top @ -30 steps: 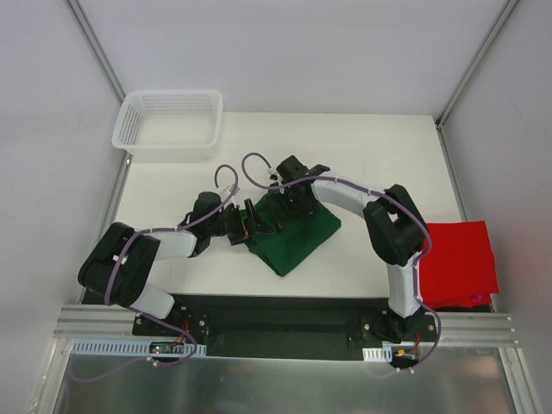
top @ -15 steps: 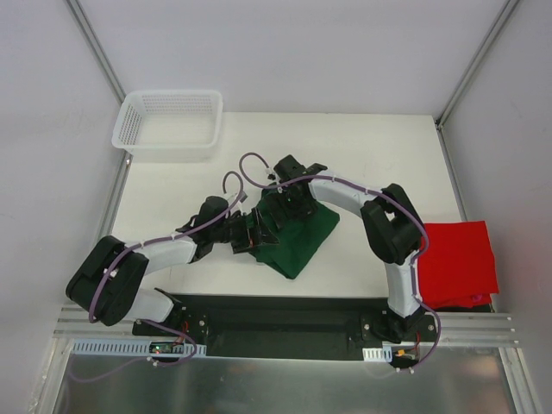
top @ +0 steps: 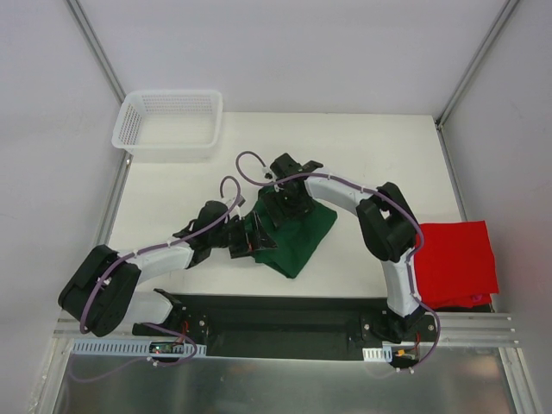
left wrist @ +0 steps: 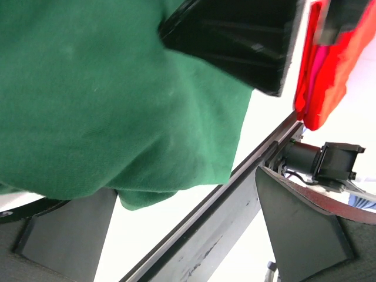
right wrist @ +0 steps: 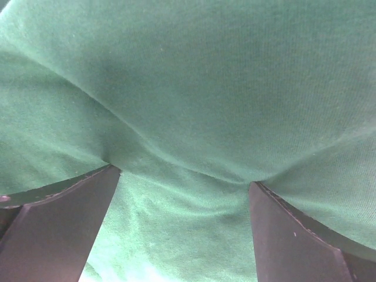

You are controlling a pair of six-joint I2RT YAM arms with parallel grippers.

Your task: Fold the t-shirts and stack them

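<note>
A dark green t-shirt [top: 306, 235] lies folded in a bunch at the middle of the white table. My left gripper [top: 252, 238] is open at its left edge; in the left wrist view the green cloth [left wrist: 106, 100] hangs over the left finger [left wrist: 64, 235], with the gap between the fingers mostly bare. My right gripper [top: 281, 207] is open and pressed down on the shirt's far left part, and green cloth [right wrist: 194, 88] fills its wrist view between both fingers. A bright red t-shirt [top: 457, 259] lies folded at the table's right near corner, also showing as red cloth [left wrist: 326, 70] in the left wrist view.
A white mesh basket [top: 168, 142] stands at the table's far left corner. The black mounting rail [top: 276, 315] runs along the near edge, and white walls close in the sides. The white table [top: 379, 155] shows bare behind the arms.
My left arm has moved its gripper slightly toward the near side, still at the green shirt's left edge. The shirt's left side has bunched slightly rightward. The right gripper has barely moved.
</note>
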